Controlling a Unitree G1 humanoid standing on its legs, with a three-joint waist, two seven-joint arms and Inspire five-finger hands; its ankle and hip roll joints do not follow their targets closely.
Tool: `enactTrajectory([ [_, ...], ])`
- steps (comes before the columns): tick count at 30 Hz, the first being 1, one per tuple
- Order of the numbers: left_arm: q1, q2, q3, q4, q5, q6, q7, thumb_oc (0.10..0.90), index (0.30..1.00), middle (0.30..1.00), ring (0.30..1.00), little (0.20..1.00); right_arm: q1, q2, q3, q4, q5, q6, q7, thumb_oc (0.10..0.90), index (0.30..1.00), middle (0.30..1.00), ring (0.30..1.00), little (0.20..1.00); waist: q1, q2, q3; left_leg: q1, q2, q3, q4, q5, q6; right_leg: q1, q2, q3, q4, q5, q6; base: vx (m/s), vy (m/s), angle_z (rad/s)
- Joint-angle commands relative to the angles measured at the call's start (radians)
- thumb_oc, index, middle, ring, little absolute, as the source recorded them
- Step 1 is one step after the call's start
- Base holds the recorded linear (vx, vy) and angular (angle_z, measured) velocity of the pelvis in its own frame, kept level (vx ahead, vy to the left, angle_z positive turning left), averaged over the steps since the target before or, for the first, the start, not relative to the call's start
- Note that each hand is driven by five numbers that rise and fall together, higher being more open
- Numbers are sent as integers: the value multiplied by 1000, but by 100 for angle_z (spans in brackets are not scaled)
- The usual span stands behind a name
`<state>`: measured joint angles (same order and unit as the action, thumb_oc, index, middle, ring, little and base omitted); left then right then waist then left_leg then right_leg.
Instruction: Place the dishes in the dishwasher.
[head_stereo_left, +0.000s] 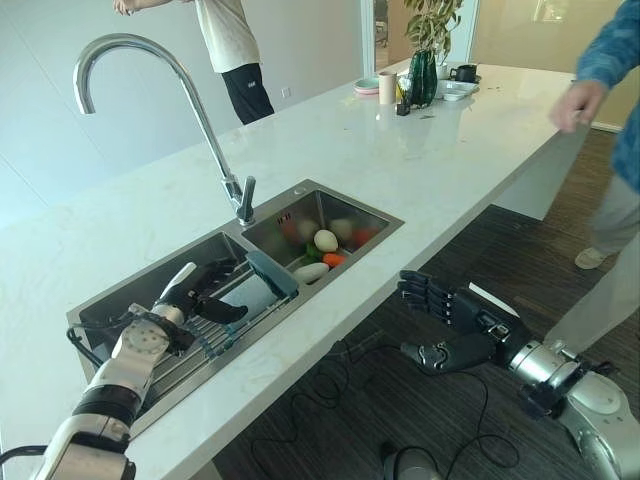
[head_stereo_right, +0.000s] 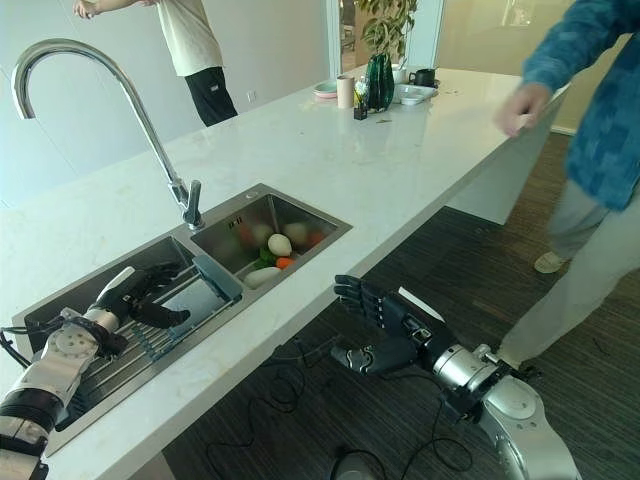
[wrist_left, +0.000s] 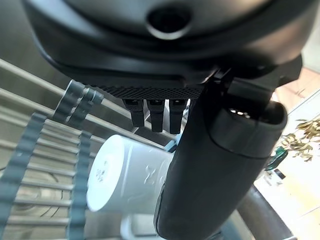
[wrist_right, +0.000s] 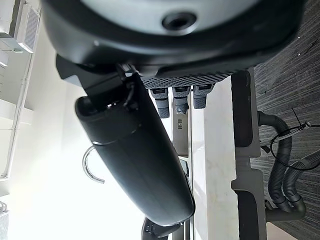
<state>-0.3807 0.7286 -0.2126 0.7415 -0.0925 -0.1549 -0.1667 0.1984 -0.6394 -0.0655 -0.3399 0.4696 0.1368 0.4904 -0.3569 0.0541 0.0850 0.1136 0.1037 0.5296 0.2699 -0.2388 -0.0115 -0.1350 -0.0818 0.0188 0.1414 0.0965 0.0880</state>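
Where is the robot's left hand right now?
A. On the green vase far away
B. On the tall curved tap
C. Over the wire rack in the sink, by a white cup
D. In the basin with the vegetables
C: the left hand is over the grey wire rack in the steel sink's near basin, with the white cup just past its fingers.

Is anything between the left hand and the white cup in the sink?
Nothing visible. The left hand hangs right above the white cup, which lies on its side on the rack, fingers nearly fully open, not yet gripping.
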Motion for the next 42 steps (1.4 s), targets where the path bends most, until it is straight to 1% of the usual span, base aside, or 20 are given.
enactTrajectory([
  [1, -95, 38, 37, -49, 5, -30, 16, 800, 900, 900, 900, 900, -83, -21, -82, -85, -2, -97, -9, 800, 900, 900, 900, 900, 18, 15, 4, -13, -6, -80, 30, -123, 39, -19, -21, -38, 159, -235, 104, 0, 0, 0],
  [8, -78, 10, 16, 16, 47, 65, -32, 800, 900, 900, 900, 900, -78, -32, -85, -92, -9, -86, -15, 800, 900, 900, 900, 900, 12, 10, 11, -10, -7, -73, 30, -121, 42, -26, -22, -40, 159, -225, 107, -3, -2, -1],
  [9, -77, -2, 18, 46, 76, 122, -28, 800, 900, 900, 900, 900, -81, -32, -85, -87, -11, -85, -15, 800, 900, 900, 900, 900, 11, 9, 10, -9, -7, -71, 30, -122, 43, -27, -21, -40, 159, -223, 107, 0, 0, 0],
  [10, -77, -9, 18, 65, 87, 142, -21, 800, 900, 900, 900, 900, -82, -30, -82, -92, -14, -80, -17, 800, 900, 900, 900, 900, 10, 8, 10, -9, -7, -70, 30, -122, 43, -28, -21, -40, 159, -223, 108, 0, 0, 0],
  [11, -77, -9, 18, 66, 87, 143, -21, 800, 900, 900, 900, 900, -82, -30, -82, -93, -14, -79, -17, 800, 900, 900, 900, 900, 10, 8, 10, -9, -7, -70, 30, -122, 43, -28, -21, -40, 159, -223, 108, 0, 0, 0],
  [12, -77, -16, 20, 93, 96, 166, -17, 800, 900, 900, 900, 900, -83, -29, -78, -99, -18, -72, -20, 800, 900, 900, 900, 900, 10, 8, 11, -9, -7, -69, 30, -121, 43, -28, -21, -39, 159, -222, 108, 0, 0, 0],
  [13, -77, -21, 24, 115, 109, 189, -6, 700, 749, 749, 749, 749, -85, -28, -75, -100, -22, -67, -22, 800, 900, 900, 900, 900, 10, 7, 10, -8, -8, -69, 30, -120, 44, -28, -21, -40, 159, -222, 108, 0, 0, 0],
  [14, -77, -27, 25, 137, 120, 216, 4, 588, 582, 582, 582, 582, -86, -25, -71, -102, -28, -63, -22, 800, 900, 900, 900, 900, 9, 7, 10, -7, -8, -68, 30, -120, 44, -27, -22, -40, 159, -221, 109, 0, 0, 0],
  [15, -76, -41, 29, 191, 139, 244, 25, 400, 300, 300, 300, 300, -90, -25, -64, -109, -33, -52, -25, 800, 900, 900, 900, 900, 7, 4, 11, -5, -8, -65, 30, -118, 43, -27, -23, -42, 159, -220, 109, 0, 0, 0],
  [16, -76, -42, 29, 201, 143, 243, 28, 400, 300, 300, 300, 300, -92, -25, -62, -110, -33, -49, -27, 800, 900, 900, 900, 900, 6, 3, 12, -5, -7, -65, 30, -118, 43, -28, -23, -42, 159, -220, 109, -16, -34, -4],
  [18, -86, -36, 32, 225, 160, 208, 54, 400, 300, 300, 300, 300, -92, -29, -57, -115, -28, -39, -34, 800, 900, 900, 900, 900, 5, -2, 11, -6, -6, -64, 30, -116, 41, -29, -24, -43, 159, -219, 110, -27, -36, -4],
  [20, -86, -13, 33, 203, 159, 153, 75, 400, 300, 300, 300, 300, -78, -26, -60, -118, -30, -48, -33, 800, 900, 900, 900, 900, 8, -2, 13, -5, -7, -64, 30, -114, 40, -29, -27, -48, 159, -216, 111, -57, -13, -3],
  [21, -90, -5, 33, 162, 155, 131, 98, 400, 300, 300, 300, 300, -74, -20, -57, -111, -33, -62, -30, 800, 900, 900, 900, 900, 13, -2, 16, -6, -8, -69, 30, -115, 39, -27, -29, -52, 159, -216, 112, -56, 5, 0],
  [31, -108, 37, 18, 6, 155, 67, 151, 400, 300, 300, 300, 300, -84, -22, -38, -91, -31, -84, -56, 800, 900, 900, 900, 900, 47, 2, 16, -21, -11, -102, 30, -110, 30, -14, -44, -81, 159, -225, 111, -53, 5, 11],
  [33, -96, 47, 16, -62, 165, 36, 166, 400, 300, 300, 300, 300, -87, -20, -32, -84, -39, -90, -66, 800, 900, 900, 900, 900, 63, 4, 13, -27, -13, -117, 30, -108, 26, -8, -50, -94, 159, -230, 109, -49, 5, 16],
  [36, -84, 56, 19, -105, 148, 25, 179, 400, 300, 300, 300, 300, -92, -20, -28, -80, -40, -93, -75, 800, 900, 900, 900, 900, 73, 4, 11, -32, -13, -127, 30, -106, 24, -3, -53, -103, 159, -235, 107, -33, 6, 13],
  [39, -63, 57, 38, -173, 126, 23, 207, 400, 300, 300, 300, 300, -103, -12, -19, -73, -49, -94, -83, 800, 900, 900, 900, 900, 93, 5, 8, -40, -14, -144, 30, -103, 19, 3, -58, -116, 159, -241, 105, -28, 10, 11],
  [40, -59, 52, 42, -186, 123, 23, 216, 466, 399, 399, 399, 399, -104, -10, -17, -73, -51, -94, -85, 800, 900, 900, 900, 900, 97, 5, 7, -42, -13, -147, 30, -103, 18, 5, -61, -120, 159, -243, 105, -34, 1, 11],
  [41, -46, 44, 59, -219, 105, 19, 225, 800, 900, 900, 900, 900, -107, -2, -12, -71, -58, -93, -91, 800, 900, 900, 900, 900, 108, 3, 6, -45, -11, -153, 30, -100, 15, 11, -64, -131, 159, -248, 103, -30, -4, 13],
  [42, -39, 37, 67, -236, 103, 18, 225, 800, 900, 900, 900, 900, -109, 1, -8, -70, -63, -93, -97, 800, 900, 900, 900, 900, 114, 2, 4, -48, -11, -157, 30, -99, 13, 13, -66, -136, 159, -250, 102, -34, -4, 11],
])
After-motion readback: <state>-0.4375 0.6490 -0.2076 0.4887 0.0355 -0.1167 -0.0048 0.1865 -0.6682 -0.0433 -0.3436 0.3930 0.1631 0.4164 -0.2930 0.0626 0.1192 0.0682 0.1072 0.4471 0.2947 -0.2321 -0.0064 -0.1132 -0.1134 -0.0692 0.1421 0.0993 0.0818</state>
